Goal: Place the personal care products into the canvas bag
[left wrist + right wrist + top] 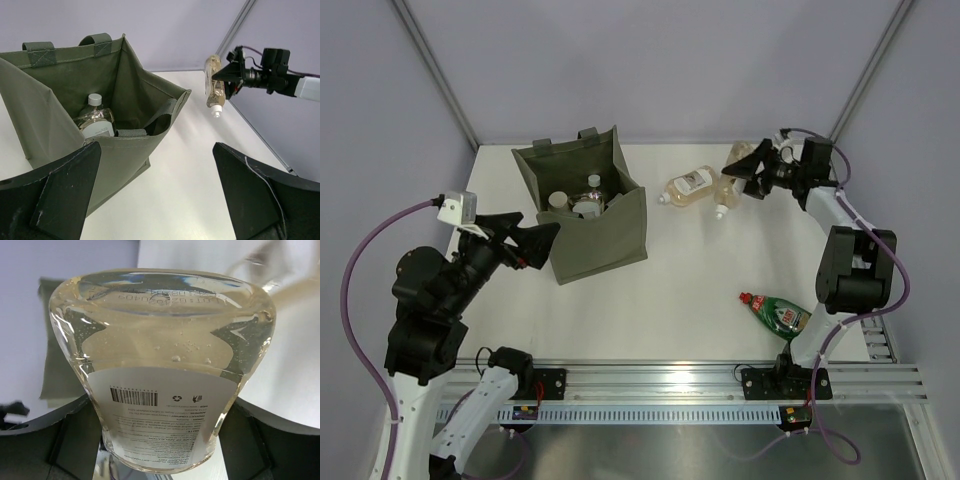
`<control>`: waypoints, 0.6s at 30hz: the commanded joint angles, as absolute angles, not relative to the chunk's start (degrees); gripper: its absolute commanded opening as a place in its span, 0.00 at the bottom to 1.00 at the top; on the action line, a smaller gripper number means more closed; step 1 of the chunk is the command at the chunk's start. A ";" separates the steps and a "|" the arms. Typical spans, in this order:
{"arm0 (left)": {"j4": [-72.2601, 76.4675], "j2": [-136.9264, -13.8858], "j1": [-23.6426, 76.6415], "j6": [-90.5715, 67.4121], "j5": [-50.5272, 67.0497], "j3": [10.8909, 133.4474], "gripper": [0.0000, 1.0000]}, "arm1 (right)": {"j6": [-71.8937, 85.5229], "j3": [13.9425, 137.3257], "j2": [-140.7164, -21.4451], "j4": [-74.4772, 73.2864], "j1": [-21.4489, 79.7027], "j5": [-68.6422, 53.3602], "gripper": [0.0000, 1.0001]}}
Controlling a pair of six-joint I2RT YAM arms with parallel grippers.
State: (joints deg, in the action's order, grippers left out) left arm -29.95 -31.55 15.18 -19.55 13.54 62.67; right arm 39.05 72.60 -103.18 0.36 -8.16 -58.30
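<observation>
The olive canvas bag [605,240] stands open at the back left, with a white-capped bottle [95,101] and a silver-topped jar [96,120] inside. My left gripper [535,243] is open, high beside the bag's near left wall, with nothing between its fingers [65,192]. My right gripper [752,172] is shut on a translucent amber bottle [160,340] at the back right. That amber bottle [215,85] hangs cap down above the table. A second amber bottle [688,187] lies on the table just left of it. A green red-capped bottle [778,315] lies near the right arm's base.
A metal rail [670,380] runs along the near edge of the white table [690,270]. Grey walls with slanted frame posts [865,75] close in the back and both sides.
</observation>
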 commanded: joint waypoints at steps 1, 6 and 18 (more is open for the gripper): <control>-27.60 -31.46 15.21 -19.51 14.41 65.74 0.99 | 29.92 86.52 -96.68 -0.57 -0.20 -68.12 0.00; -27.77 -31.55 15.21 -19.42 14.06 66.44 0.99 | 24.08 103.68 -99.48 -7.82 9.83 -68.55 0.00; -28.56 -30.50 15.21 -19.25 12.04 66.97 0.99 | 15.50 147.03 -121.11 -24.08 31.62 -50.49 0.00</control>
State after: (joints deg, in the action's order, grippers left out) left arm -30.04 -31.31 15.18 -19.53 13.08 64.79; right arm 22.20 142.71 -117.30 -19.64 27.11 -59.55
